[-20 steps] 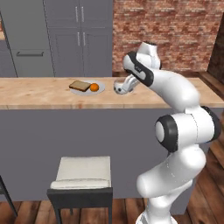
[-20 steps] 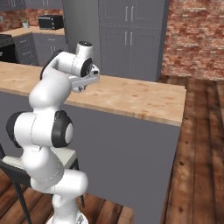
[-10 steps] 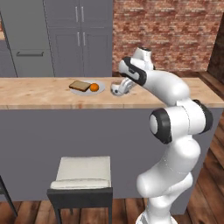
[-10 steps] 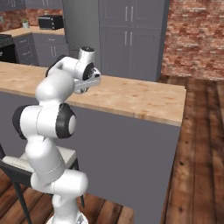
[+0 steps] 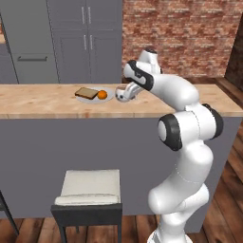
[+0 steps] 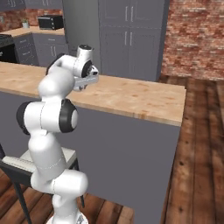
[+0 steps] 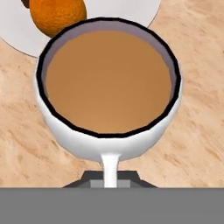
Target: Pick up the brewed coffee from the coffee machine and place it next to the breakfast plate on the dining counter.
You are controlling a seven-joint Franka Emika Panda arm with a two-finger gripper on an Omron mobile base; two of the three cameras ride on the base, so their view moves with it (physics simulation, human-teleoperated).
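Note:
The white mug [image 7: 78, 139] full of light brown coffee [image 7: 107, 81] is close over the wooden dining counter [image 7: 197, 131]. Its handle [image 7: 110, 166] runs down between my gripper's [image 7: 110, 178] fingers, which are shut on it. Just beyond the mug lies the pale breakfast plate [image 7: 131, 8] with the orange fruit [image 7: 57, 13]. From the left base view, my gripper [image 5: 128, 92] holds the mug [image 5: 122, 95] right of the plate [image 5: 110, 94], which carries toast [image 5: 86, 92] and the fruit [image 5: 102, 94]. Whether the mug rests on the counter [image 5: 38, 105] I cannot tell. My arm hides the mug in the right base view, where the gripper [image 6: 84, 83] is over the counter [image 6: 131, 97].
A white-cushioned stool [image 5: 88, 189] stands in front of the counter below the plate. Tall grey cabinets [image 5: 85, 42] and a brick wall [image 5: 180, 38] lie behind. The counter ends at the right [image 6: 177, 109], with wooden floor [image 6: 201, 131] beyond. A microwave [image 6: 50, 22] sits far back left.
The hand with the mug has eased a little to the left, closer to the plate, and the arm's upper links have swung with it. Plate, toast and fruit have stayed put.

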